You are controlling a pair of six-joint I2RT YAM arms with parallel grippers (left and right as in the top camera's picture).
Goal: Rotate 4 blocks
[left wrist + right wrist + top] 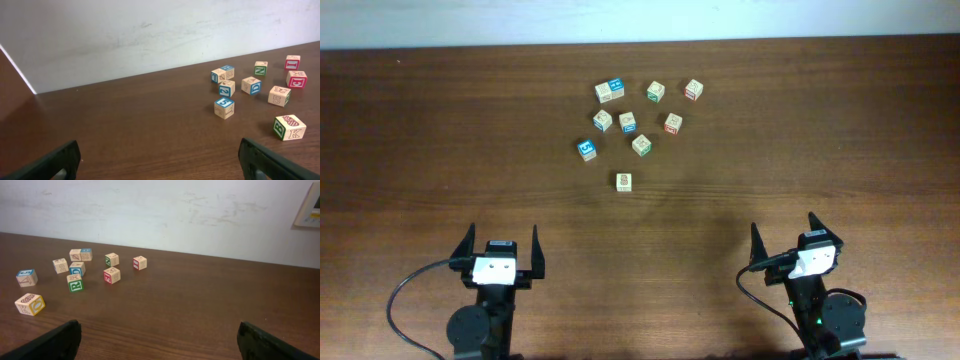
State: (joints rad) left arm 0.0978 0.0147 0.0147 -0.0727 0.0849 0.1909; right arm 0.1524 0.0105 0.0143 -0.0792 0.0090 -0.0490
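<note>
There are ten small cubes [628, 122] and two hands [502, 232] [783, 224].

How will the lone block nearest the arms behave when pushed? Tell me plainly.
The lone block looks like a rigid wooden cube, so it probably won't flex. Sitting flat on the table, it should slide or pivot rather than roll. Standing apart from the other blocks, it likely won't knock them.

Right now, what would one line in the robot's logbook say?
left gripper: open, empty | right gripper: open, empty | blocks: ten on table, none held | nearest block: apart from cluster
</note>
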